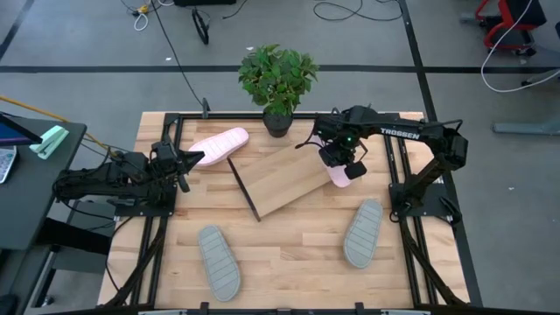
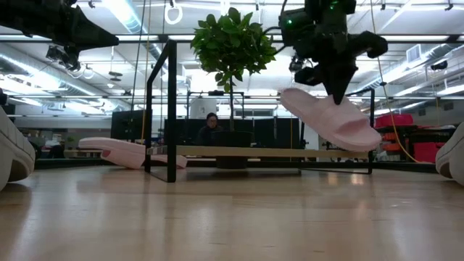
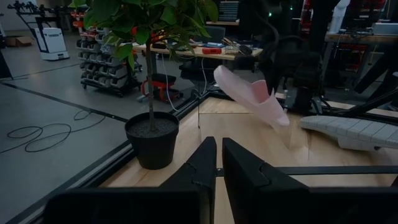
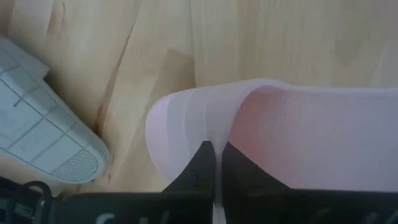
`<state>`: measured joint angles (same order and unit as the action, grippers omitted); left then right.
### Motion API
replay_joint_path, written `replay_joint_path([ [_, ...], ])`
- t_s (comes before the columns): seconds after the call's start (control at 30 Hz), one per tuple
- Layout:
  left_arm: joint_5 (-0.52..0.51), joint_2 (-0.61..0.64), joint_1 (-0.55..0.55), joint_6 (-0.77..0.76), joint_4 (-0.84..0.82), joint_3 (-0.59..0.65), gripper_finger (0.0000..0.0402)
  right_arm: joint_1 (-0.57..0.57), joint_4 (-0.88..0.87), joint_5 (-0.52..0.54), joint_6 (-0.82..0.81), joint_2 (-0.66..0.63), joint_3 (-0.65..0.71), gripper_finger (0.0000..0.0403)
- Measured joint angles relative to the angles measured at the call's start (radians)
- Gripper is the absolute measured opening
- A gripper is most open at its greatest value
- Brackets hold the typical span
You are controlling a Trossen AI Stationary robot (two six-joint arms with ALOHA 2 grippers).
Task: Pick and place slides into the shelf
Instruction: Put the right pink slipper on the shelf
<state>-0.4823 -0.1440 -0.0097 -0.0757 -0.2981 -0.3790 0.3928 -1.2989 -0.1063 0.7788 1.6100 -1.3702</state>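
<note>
My right gripper (image 1: 343, 163) is shut on a pale pink slide (image 2: 333, 119), which hangs tilted above the right end of the shelf (image 1: 284, 182), a slanted light-wood board on a black wire frame. The other pink slide (image 1: 219, 144) lies flat on the table at the shelf's far left. Two grey slides (image 1: 219, 262) (image 1: 363, 232) lie near the table's front edge. My left gripper (image 1: 188, 160) waits shut, level, at the table's left side, with nothing in it. My right gripper pinches the edge of the pink slide's broad strap (image 4: 214, 140) between its two fingers, which come from above and point down. The slide is lifted clear of the shelf and the table and hangs tilted, one end high and the other end (image 2: 366, 139) low.
A potted plant (image 1: 278, 79) stands at the table's far edge, just behind the shelf. Black frame rails (image 1: 162, 236) run along the table's left and right sides. Bare wood lies between the two grey slides.
</note>
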Motion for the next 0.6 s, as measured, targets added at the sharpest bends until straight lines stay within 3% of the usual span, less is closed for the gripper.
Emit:
replay_joint_path([
  [0.6,0.0,0.0,0.0,0.0,0.0,0.0,0.003,0.03,0.107,0.005,0.028,-0.001,0.055,0.0008],
])
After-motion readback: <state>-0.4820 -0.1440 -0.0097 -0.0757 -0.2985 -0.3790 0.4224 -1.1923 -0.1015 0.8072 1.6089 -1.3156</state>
